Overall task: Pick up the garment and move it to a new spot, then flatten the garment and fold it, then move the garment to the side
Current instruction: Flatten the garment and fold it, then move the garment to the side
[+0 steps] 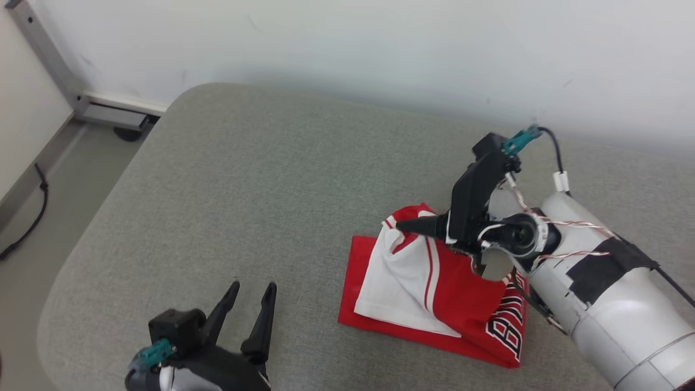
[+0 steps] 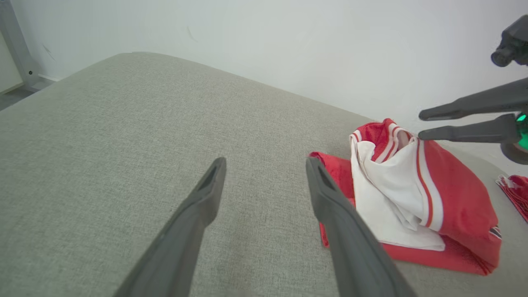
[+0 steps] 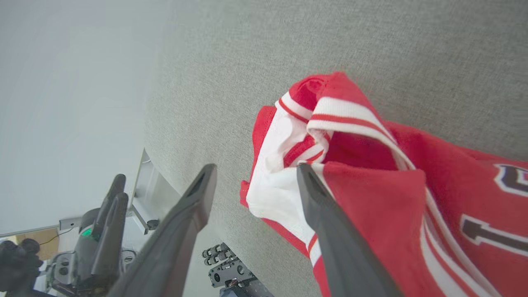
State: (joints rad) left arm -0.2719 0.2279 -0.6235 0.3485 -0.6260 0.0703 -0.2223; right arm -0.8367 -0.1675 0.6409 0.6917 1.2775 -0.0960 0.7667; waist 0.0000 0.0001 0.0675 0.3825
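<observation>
Garment point(image 1: 434, 293) appears folded, lower right; my right gripper point(image 3: 255, 169) open at its top flap, left gripper point(image 1: 252, 286) open, both empty; side move remains.

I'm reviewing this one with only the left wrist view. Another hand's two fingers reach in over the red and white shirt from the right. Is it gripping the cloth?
Observer: No. Its own wrist view shows the right hand open, with the fingers spread wide and not closed on the shirt.
Operator: Any print on the shirt?
Observer: Yes. The head view shows black and white lettering along its red right edge.
Operator: Anything lying off to the left?
Observer: The head view shows floor beside the gray surface, with a black cable on it.
</observation>
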